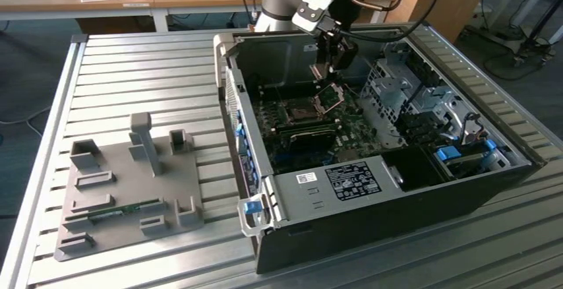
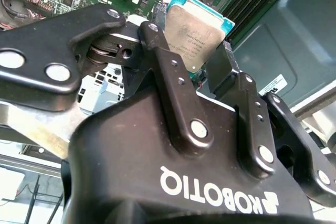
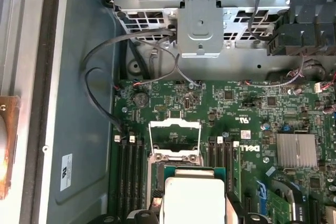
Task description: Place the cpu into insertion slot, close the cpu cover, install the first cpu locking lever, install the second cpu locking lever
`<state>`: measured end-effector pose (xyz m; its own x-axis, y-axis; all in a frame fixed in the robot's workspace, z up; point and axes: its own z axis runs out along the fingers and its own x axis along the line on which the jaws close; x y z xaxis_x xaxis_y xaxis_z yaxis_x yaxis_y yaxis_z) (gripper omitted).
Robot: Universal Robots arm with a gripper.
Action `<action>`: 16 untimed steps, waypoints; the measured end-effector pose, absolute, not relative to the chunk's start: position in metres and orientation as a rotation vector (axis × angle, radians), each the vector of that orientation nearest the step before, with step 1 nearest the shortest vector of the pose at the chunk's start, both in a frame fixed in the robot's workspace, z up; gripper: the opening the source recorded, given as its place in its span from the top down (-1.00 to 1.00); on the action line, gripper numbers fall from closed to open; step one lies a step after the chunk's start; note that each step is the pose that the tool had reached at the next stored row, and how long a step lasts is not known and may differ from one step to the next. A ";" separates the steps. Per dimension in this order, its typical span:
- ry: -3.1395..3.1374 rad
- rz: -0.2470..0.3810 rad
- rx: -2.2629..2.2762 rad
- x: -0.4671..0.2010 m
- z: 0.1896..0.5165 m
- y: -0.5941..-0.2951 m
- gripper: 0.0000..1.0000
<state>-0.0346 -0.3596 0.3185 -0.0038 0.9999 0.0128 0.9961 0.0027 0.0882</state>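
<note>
Step one: cpu [image 2: 198, 27] clenched in claw [image 2: 191, 51], above insertion slot [image 1: 302, 113]; cpu cover [image 1: 331, 96] open. Square, level alignment likely needed.

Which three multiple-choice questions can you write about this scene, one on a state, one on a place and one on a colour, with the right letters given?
1. How does the cpu cover stand beside the insertion slot?
A. shut flat
B. taken off the board
C. raised open

2. Where is the cpu?
A. between the fingers of the hand, above the motherboard
B. seated in the insertion slot
C. lying flat on the motherboard

3. What colour is the motherboard?
A. red
B. green
C. white

Right letters:
1 C: in the exterior view the frame stands tilted up and the slot is uncovered.
2 A: in the second wrist view the fingers clamp the chip's edges.
3 B: the board is green in both wrist views.
</note>
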 end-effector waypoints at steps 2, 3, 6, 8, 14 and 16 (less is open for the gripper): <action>2.186 0.111 2.179 -0.035 0.319 -0.360 -0.08; 2.186 0.111 2.179 -0.035 0.319 -0.360 -0.08; 2.189 0.117 2.182 -0.035 0.318 -0.360 -0.08; 2.189 0.117 2.182 -0.035 0.318 -0.360 -0.08; 2.191 0.124 2.185 -0.035 0.316 -0.360 -0.08; 2.193 0.130 2.188 -0.036 0.316 -0.360 -0.08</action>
